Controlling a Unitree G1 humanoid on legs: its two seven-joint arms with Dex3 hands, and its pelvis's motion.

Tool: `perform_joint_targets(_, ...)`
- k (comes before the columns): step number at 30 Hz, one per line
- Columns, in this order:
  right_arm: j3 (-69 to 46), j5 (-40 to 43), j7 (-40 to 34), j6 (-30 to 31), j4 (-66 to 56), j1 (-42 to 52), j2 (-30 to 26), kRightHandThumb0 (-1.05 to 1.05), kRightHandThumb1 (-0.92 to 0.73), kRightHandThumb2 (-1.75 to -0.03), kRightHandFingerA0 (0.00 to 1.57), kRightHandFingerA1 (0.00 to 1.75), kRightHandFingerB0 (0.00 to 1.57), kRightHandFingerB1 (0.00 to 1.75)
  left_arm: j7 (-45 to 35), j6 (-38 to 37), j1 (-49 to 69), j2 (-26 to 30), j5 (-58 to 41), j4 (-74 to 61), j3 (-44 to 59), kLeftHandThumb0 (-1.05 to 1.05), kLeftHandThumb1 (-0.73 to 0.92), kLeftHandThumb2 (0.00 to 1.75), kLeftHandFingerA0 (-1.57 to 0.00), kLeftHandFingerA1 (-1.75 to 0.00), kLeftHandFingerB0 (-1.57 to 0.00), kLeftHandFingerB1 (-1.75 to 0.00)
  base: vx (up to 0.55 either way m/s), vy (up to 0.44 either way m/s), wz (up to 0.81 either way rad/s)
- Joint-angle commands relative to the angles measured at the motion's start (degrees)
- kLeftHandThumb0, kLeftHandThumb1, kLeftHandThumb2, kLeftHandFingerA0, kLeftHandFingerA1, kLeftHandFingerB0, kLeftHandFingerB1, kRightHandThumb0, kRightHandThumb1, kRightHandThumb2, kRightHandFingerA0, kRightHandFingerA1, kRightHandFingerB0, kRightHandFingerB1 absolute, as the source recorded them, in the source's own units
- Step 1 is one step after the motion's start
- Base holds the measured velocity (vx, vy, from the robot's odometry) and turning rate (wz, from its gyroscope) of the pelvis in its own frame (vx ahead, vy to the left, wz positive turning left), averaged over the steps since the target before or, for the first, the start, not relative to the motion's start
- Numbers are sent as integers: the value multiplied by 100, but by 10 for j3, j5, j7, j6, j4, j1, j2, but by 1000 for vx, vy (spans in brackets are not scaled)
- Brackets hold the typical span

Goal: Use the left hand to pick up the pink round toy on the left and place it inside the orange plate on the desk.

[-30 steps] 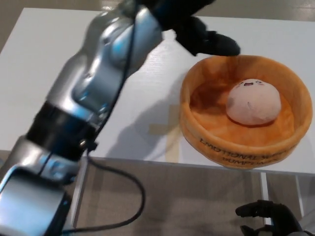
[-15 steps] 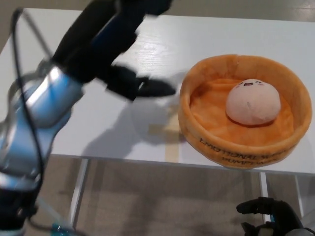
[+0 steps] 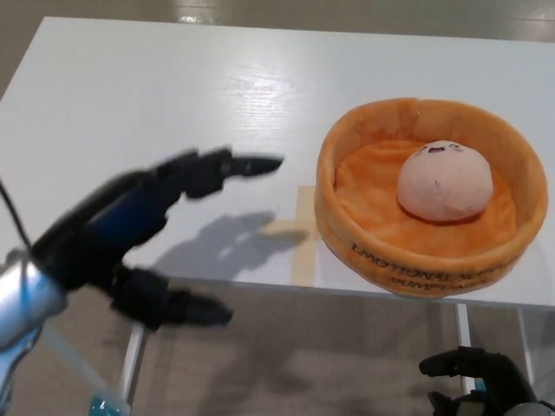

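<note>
The pink round plush toy (image 3: 445,179) with a small printed face is seen lying inside the soft orange fabric plate (image 3: 416,260), a little toward the far right of its floor, resting on the orange lining and clear of the rim. The plate itself stands on the white wooden desk (image 3: 173,95), near the desk's front edge.

The black left hand (image 3: 143,230) is now found well to the left of the plate, low over the desk's front edge, where a second ago it was reaching above the plate's far left rim and half a second ago it was halfway back. Its fingers (image 3: 234,165) are spread wide, the thumb hanging below the desk's edge, and nothing is held in them. Only a shadow of the hand is cast on the desk between the hand and the plate.

The black right hand (image 3: 477,377) is glimpsed below and in front of the plate, under desk level, its fingers loosely curled around nothing.

From this it is judged that the toy has been released into the plate and the placing is done; only the arm's retreat appears to remain.
</note>
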Motion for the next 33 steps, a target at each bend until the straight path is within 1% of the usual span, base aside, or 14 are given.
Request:
perform_joint_targets(1,0,-2,2,7,4,9,-7,-20,-47,-86,76,90,66,79,-226,39,161,69,-257,-50,17,-37,41,59,-19,-38,-23,-33,0,0,0)
perform_joint_targets(4,-2,0,0,7,5,9,-8,-20,-46,-86,75,89,66,79,-204,17,171,39,-208,12,-9,-33,42,59,-21,-37,-23,-33,0,0,0)
perform_joint_targets(10,-1,-2,-1,1,5,11,-10,-21,-46,-85,81,93,67,80,-147,14,173,-20,-130,142,-33,-40,44,62,-27,-41,-27,-35,0,0,0)
perform_joint_targets(14,0,-2,-1,7,4,9,-10,-22,-46,-84,79,92,66,79,-96,-43,142,-61,-61,287,-40,-39,47,62,-26,-41,-27,-35,0,0,0)
perform_joint_targets(17,2,-4,-2,7,4,9,-10,-22,-46,-85,79,91,66,79,-83,-60,132,-69,-44,324,-41,-40,48,63,-26,-41,-26,-35,0,0,0)
perform_joint_targets(18,-1,-1,-1,3,3,13,-10,-22,-46,-85,82,94,68,80,-4,-97,94,-86,24,443,-55,-42,50,56,-33,-34,-36,-32,0,0,0)
perform_joint_targets(19,0,-1,-2,2,3,15,-10,-22,-46,-85,82,94,68,80,26,-109,81,-91,46,482,-61,-42,50,56,-33,-34,-36,-32,0,0,0)
perform_joint_targets(23,0,-1,-3,-1,4,20,-9,-21,-47,-85,79,92,67,80,88,-121,60,-96,89,544,-77,-43,52,56,-33,-34,-36,-32,0,0,0)
perform_joint_targets(24,-1,0,-4,1,3,21,-8,-21,-46,-85,80,93,67,80,146,-115,40,-97,126,588,-96,-43,52,56,-31,-33,-35,-32,0,0,0)
perform_joint_targets(27,-2,1,-5,-3,2,27,-7,-21,-46,-86,80,93,67,80,176,-116,25,-99,140,625,-111,-45,54,57,-26,-32,-34,-32,0,0,0)
perform_joint_targets(28,-4,2,-8,-8,2,30,-6,-15,-58,-62,75,98,65,80,185,-108,15,-101,142,647,-116,-55,45,70,-10,-38,-24,-39,0,0,0)
perform_joint_targets(29,-5,4,-11,-12,1,34,-6,-15,-58,-62,75,98,65,80,196,-103,1,-104,144,677,-122,-55,45,70,-10,-38,-24,-39,0,0,0)
perform_joint_targets(30,-8,6,-13,-16,0,38,-5,-13,-55,-62,66,94,57,78,204,-100,-6,-108,141,699,-122,-55,44,69,-11,-37,-20,-38,0,0,0)
perform_joint_targets(33,-11,10,-13,-22,-1,45,-3,-10,-53,-64,60,90,52,76,216,-101,-18,-116,132,740,-121,-56,45,69,-9,-37,-18,-37,0,0,0)
